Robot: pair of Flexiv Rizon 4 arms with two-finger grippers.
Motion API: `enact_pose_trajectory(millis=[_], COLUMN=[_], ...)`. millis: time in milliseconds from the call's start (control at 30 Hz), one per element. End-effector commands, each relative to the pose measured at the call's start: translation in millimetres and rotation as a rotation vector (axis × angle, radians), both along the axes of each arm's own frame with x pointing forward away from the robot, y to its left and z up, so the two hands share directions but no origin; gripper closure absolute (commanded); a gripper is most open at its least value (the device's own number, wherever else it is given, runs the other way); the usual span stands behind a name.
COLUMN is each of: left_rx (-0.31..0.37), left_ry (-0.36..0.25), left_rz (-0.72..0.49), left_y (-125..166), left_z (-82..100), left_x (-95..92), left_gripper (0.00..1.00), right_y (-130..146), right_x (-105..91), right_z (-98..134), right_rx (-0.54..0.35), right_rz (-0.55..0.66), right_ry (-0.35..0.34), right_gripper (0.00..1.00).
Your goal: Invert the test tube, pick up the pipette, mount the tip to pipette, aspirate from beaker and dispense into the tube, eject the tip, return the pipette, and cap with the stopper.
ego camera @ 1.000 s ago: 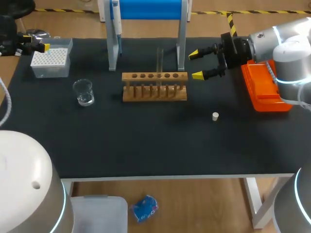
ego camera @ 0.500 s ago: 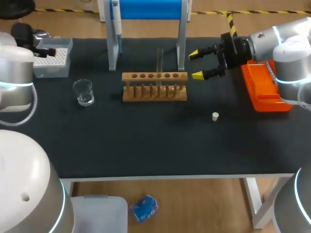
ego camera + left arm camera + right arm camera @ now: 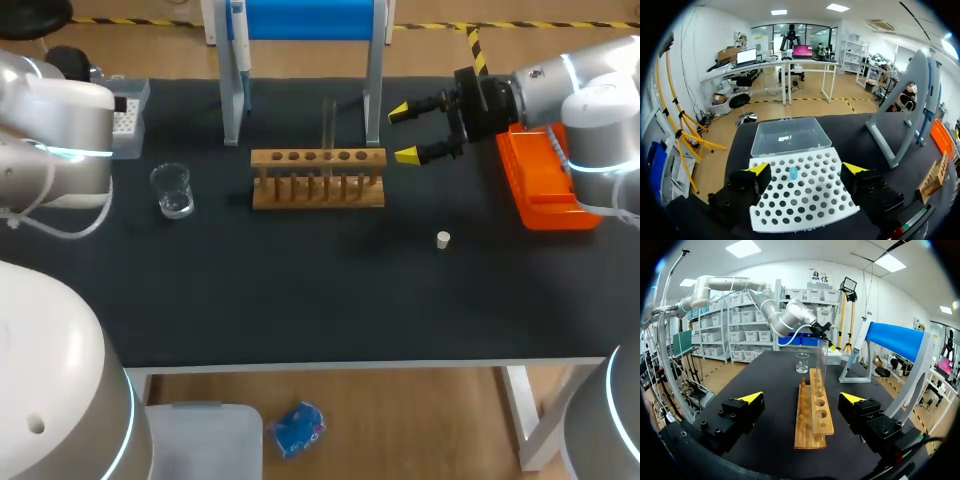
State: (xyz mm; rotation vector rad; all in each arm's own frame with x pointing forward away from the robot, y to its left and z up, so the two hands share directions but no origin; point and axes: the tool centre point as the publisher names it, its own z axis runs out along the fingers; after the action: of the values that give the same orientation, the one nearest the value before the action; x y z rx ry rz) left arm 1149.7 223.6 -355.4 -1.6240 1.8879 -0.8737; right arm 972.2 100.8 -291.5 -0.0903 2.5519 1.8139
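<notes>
A glass test tube [image 3: 328,125] stands upright in the wooden rack [image 3: 318,178]. My right gripper [image 3: 408,132] is open just right of the rack's end; in the right wrist view the rack [image 3: 813,410] and tube [image 3: 823,365] lie ahead of the right gripper [image 3: 802,399]. My left gripper [image 3: 805,170] is open above the white tip box [image 3: 800,195], which holds one blue tip [image 3: 793,173]. In the head view my left arm [image 3: 55,125] hides most of that box [image 3: 128,100]. The pipette [image 3: 240,40] hangs on the blue stand [image 3: 305,20]. The beaker [image 3: 172,190] and white stopper [image 3: 443,239] sit on the mat.
An orange tray [image 3: 545,180] lies at the table's right edge under my right arm. The tip box's clear lid [image 3: 789,136] lies open beyond the holes. The stand's grey legs [image 3: 373,90] rise just behind the rack.
My left arm has swung in from the left over the tip box, now covering most of it in the head view. The right arm has not moved.
</notes>
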Motion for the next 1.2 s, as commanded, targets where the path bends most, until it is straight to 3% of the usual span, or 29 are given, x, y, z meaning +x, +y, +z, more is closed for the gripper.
enact_pose_trajectory(millis=[33,233,367,500,633,733,933,967,1000,1200], left_rx=[0.017,-0.002,-0.028,-0.023,-0.017,-0.017,-0.014,-0.013,-0.008,0.005], left_ry=[0.0,0.004,0.011,0.01,0.015,0.019,0.02,0.018,0.016,0.014], left_rz=[0.017,0.071,0.106,0.106,0.107,0.109,0.113,0.11,0.104,0.096], left_y=[-1,8,13,12,11,11,11,10,10,8], left_z=[-4.3,-5.2,-5.2,-5.4,-6.3,-6.9,-7.6,-7.7,-8.0,-8.8], left_x=[5.3,2.4,0.8,1.4,1.3,0.7,1.8,2.5,3.4,6.2], left_gripper=[0.23,0.22,0.28,0.24,0.27,0.22,0.27,0.34,0.48,0.54], right_y=[0,0,0,0,0,0,0,0,0,0], right_x=[-0.2,-0.2,-0.2,-0.2,-0.2,-0.2,-0.2,-0.2,-0.2,-0.2], right_z=[0,0,0,0,0,0,0,0,0,0], right_rx=[-0.001,-0.001,-0.001,-0.001,-0.001,-0.001,-0.001,-0.001,-0.001,-0.001], right_rz=[0.001,0.001,0.001,0.001,0.001,0.001,0.001,0.001,0.001,0.001], right_ry=[0.0,0.0,0.0,0.0,0.0,0.0,0.0,0.0,0.0,0.0], right_gripper=[0.0,0.0,0.0,0.0,0.0,0.0,0.0,0.0,0.0,0.0])
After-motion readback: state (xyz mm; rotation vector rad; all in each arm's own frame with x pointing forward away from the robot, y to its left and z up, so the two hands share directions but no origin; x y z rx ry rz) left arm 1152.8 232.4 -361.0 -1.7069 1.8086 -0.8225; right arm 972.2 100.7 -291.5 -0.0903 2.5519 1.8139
